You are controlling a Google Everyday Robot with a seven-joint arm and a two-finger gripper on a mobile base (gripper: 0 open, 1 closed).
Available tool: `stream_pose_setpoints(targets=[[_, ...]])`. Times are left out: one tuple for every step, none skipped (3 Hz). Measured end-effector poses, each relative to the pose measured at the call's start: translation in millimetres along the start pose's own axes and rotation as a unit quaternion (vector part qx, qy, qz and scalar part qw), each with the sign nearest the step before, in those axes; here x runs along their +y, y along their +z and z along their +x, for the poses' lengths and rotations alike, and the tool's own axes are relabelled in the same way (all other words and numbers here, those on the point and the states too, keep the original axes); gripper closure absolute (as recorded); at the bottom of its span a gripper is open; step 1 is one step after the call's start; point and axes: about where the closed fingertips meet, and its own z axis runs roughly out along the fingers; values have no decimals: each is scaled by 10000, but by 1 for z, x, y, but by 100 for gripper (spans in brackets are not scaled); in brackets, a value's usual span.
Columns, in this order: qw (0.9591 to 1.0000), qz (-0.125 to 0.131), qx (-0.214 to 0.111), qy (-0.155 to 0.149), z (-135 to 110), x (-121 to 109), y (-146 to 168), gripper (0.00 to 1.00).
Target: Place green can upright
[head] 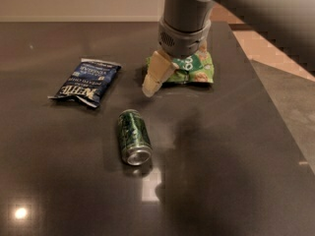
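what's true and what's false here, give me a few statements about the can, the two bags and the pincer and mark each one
1. The green can lies on its side on the table. True.
2. The pincer is clamped on the green can. False: it hangs apart from the can, farther back, at the left end of the green snack bag.
3. The blue snack bag lies left of the green snack bag. True.
4. The can's silver top points away from the camera. False: it points toward the camera.
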Motion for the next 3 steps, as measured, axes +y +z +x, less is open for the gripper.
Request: stream_pose_setpoints(targets=[[9971, 174, 273, 688, -7, 8, 12, 0], [9972, 173, 267, 675, -7, 9, 12, 0], [9960, 118, 384, 801, -12, 19, 18, 0]])
